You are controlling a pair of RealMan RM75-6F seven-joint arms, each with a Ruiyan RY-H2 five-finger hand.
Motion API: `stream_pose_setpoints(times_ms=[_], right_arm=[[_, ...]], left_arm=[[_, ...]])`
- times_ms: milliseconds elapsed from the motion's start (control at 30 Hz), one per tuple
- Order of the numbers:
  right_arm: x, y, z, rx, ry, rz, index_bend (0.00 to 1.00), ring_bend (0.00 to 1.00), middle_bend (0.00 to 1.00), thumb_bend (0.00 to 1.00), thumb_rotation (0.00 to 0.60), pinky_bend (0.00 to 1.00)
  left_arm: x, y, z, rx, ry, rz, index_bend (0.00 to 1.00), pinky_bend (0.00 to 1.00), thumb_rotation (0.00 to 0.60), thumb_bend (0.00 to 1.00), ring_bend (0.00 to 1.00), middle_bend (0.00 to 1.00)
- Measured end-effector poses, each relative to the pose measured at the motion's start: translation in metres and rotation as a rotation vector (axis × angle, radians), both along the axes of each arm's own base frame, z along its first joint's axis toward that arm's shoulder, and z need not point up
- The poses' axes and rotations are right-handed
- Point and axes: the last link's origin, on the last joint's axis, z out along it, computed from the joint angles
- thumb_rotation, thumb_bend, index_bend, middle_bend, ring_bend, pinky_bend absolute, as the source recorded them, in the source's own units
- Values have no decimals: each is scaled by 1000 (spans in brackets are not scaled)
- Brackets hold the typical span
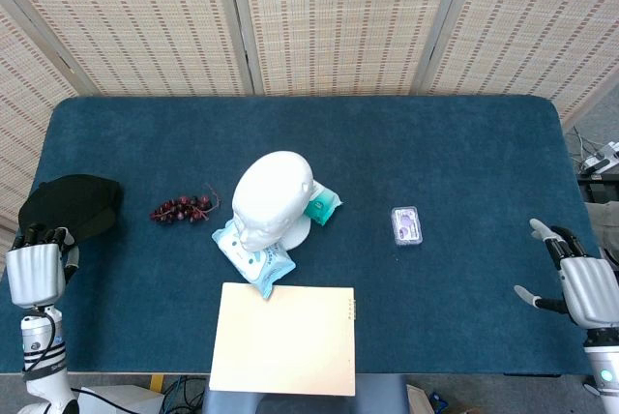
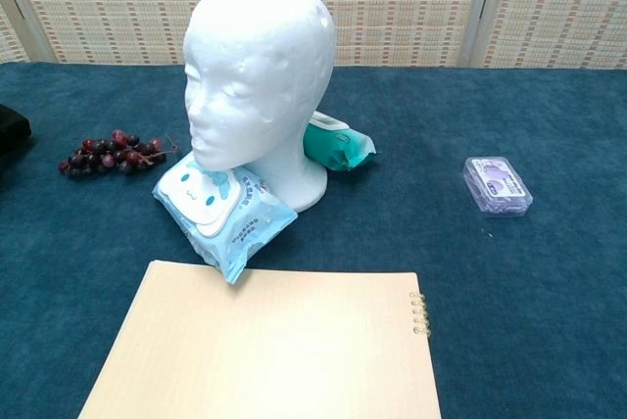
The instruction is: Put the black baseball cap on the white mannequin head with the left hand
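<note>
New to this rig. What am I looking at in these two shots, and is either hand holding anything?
It is a two-armed robot with five-finger hands at a table covered in blue cloth. One picture looks down from its head, the other looks forward from its chest.

In the head view, the left hand sits at the table's left edge, its fingers at the rim of the black baseball cap; whether it grips the cap is not clear. The right hand hangs open at the right edge, holding nothing.

In the middle stands the white mannequin head, bare. Around it lie a light blue wipes pack, a teal wipes pack, a bunch of dark red grapes, a small purple plastic box and a tan spiral notebook.
</note>
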Motion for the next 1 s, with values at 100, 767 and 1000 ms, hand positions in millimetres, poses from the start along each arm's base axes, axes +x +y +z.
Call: stream_pose_setpoints(times_ms=[100,767,1000], right_arm=[[0,0,0,0,0,-1,81,144,265,31,600,499],[0,1,1,-3,-1,3,81,144,265,31,600,499],[0,1,2,-6,-5,2,81,144,265,30,600,500]], left_arm=[[3,-2,5,2,28,-53,646,509,600,398,351,672],[30,-4,29,79,17,-336,724,570,600,398,428,758],[40,-2,36,97,22,-404,727,571,600,397,428,759]])
